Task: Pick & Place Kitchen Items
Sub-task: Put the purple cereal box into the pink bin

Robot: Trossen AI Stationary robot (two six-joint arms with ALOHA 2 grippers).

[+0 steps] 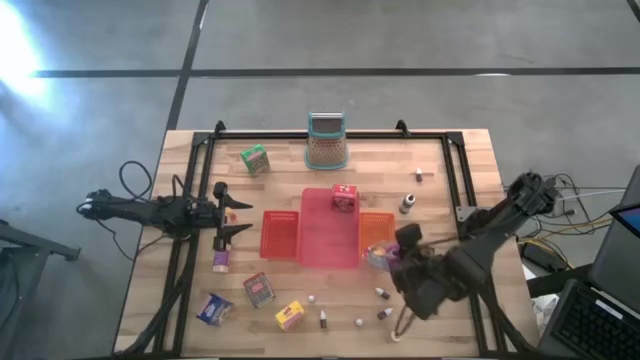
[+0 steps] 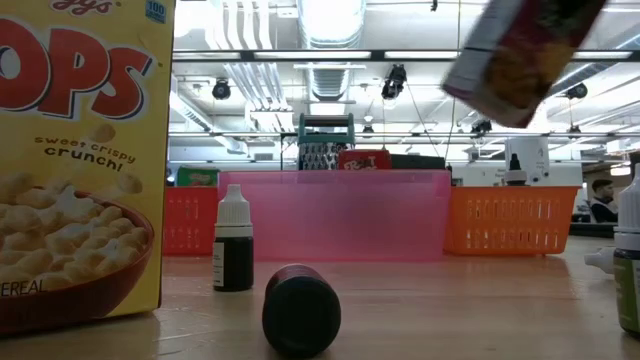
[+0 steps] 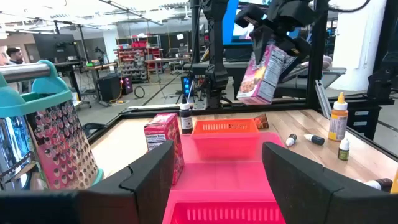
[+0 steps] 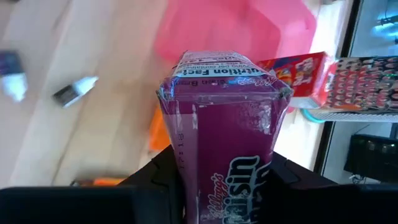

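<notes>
Above the orange tray (image 1: 377, 229) just right of the table's (image 1: 470, 150) middle, the right gripper (image 1: 388, 256) holds a purple cereal box (image 4: 222, 149) lifted in the air, fingers clamped on its sides. By the left edge the left gripper (image 1: 232, 215) waits, jaws parted and empty.

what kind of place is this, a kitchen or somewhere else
Probably a robotics lab or workshop, not a kitchen. A plain wooden table in a black metal frame stands on bare concrete floor, and behind it are exposed ceiling light strips and cluttered equipment shelves.
</notes>
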